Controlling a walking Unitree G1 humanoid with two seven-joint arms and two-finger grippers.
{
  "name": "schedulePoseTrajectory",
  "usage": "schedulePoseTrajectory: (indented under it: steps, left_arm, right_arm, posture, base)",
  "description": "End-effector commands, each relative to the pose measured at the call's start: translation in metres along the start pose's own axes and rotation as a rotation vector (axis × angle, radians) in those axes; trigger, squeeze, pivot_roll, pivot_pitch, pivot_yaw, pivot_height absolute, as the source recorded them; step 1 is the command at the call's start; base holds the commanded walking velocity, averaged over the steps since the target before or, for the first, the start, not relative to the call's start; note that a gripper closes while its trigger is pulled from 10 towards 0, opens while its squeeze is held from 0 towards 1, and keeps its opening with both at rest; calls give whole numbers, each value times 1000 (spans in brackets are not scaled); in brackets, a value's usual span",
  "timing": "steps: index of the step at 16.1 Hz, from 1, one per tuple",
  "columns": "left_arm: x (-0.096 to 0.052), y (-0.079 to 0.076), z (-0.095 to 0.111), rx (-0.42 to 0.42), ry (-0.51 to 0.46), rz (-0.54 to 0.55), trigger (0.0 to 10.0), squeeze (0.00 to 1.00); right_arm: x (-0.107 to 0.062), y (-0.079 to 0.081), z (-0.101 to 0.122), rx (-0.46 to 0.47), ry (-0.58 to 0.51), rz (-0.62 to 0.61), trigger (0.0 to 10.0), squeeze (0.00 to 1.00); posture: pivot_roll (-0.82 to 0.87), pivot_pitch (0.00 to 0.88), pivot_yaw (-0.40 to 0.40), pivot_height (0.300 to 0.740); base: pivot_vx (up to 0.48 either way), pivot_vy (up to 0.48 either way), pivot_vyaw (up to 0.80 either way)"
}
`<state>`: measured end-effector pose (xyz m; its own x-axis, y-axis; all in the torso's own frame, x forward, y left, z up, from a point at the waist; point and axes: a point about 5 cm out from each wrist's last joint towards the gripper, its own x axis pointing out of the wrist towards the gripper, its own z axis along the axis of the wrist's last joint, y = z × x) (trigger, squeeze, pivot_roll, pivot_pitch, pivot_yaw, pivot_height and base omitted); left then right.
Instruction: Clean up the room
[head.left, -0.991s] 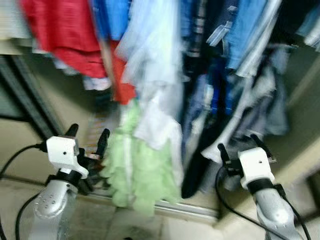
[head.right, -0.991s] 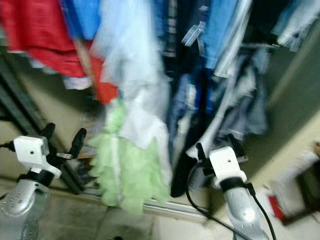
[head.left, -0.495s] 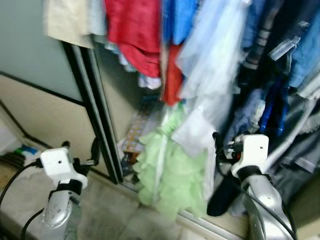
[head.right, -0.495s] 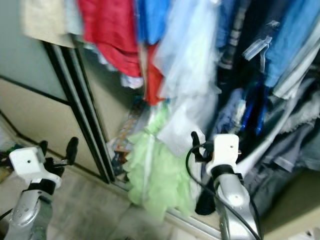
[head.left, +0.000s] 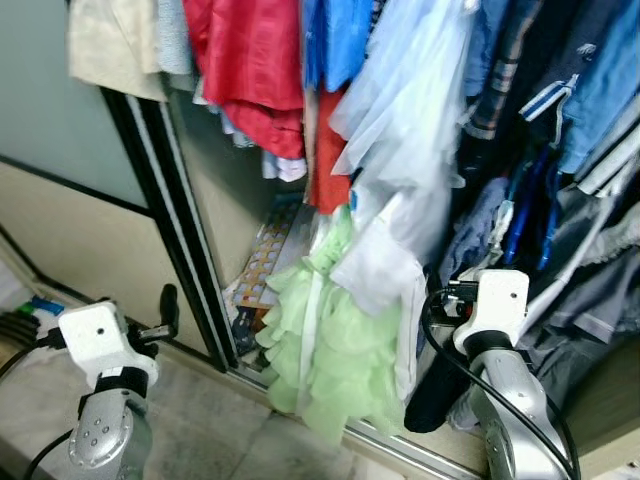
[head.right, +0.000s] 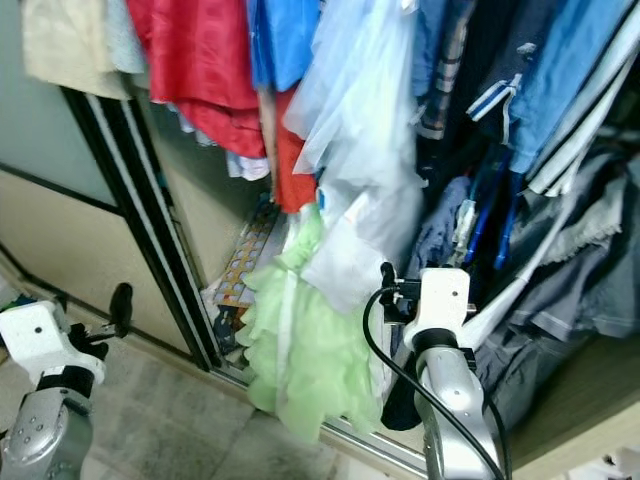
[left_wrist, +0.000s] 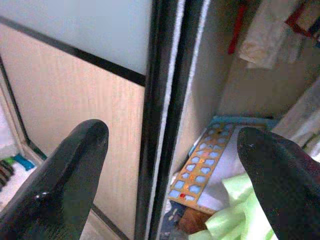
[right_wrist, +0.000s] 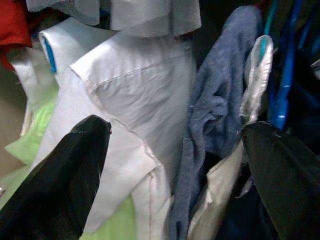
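since 0.5 s ago our view swung left | right end effector (right_wrist: 170, 150) wide, nosing the white shirt (right_wrist: 135, 100) hanging in wardrobe | left end effector (left_wrist: 170, 150) wide, facing sliding door (left_wrist: 165, 100), likely to close it

Readable text: none
Patterned board (head.left: 262, 262), lower centre of head view: printed squares, no legible characters
Clothes: no legible labels
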<state>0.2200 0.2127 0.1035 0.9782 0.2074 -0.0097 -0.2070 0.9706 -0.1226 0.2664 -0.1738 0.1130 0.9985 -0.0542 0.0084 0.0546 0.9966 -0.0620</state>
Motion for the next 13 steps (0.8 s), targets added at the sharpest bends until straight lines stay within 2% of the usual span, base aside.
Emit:
schedulePoseTrajectory:
  steps: [1, 2, 5, 7, 9, 11, 13]
  left_arm:
    - [-7, 2, -2, -5, -6, -89, 10000, 0]
    - [-10, 4, -3, 3, -3, -82, 10000, 0]
    - [-21, 15, -10, 30, 22, -72, 10000, 0]
    - [-28, 20, -15, 60, 53, -122, 10000, 0]
    - [-27, 23, -14, 80, 56, -149, 10000, 0]
    - [-12, 15, -10, 78, 25, -197, 10000, 0]
    - [-10, 9, -9, 69, 20, -226, 10000, 0]
  right_arm:
    - [-5, -9, 4, 25, -22, -13, 10000, 0]
    - [-7, -11, 3, 67, -9, -6, 10000, 0]
    - [-14, -14, -3, 24, 15, -35, 10000, 0]
    - [-18, -11, -11, 9, 41, -2, 10000, 0]
    - [-18, -10, -11, -1, 44, 16, 10000, 0]
    - [-16, -8, -10, -20, 36, 26, 10000, 0]
    - [-17, -8, -9, -24, 30, 27, 10000, 0]
  posture:
    - [-17, 0, -16, 740]
    - [-16, 0, -18, 740]
    - [-13, 10, -33, 740]
    - [-3, 18, -49, 740]
    - [-5, 20, -49, 740]
    - [-10, 22, -47, 740]
    - [-27, 22, -36, 740]
  base:
    - [0, 0, 0]
    - [0, 0, 0]
    - [0, 0, 0]
    - [0, 0, 0]
    - [0, 0, 800]
    - [0, 0, 800]
    - [0, 0, 800]
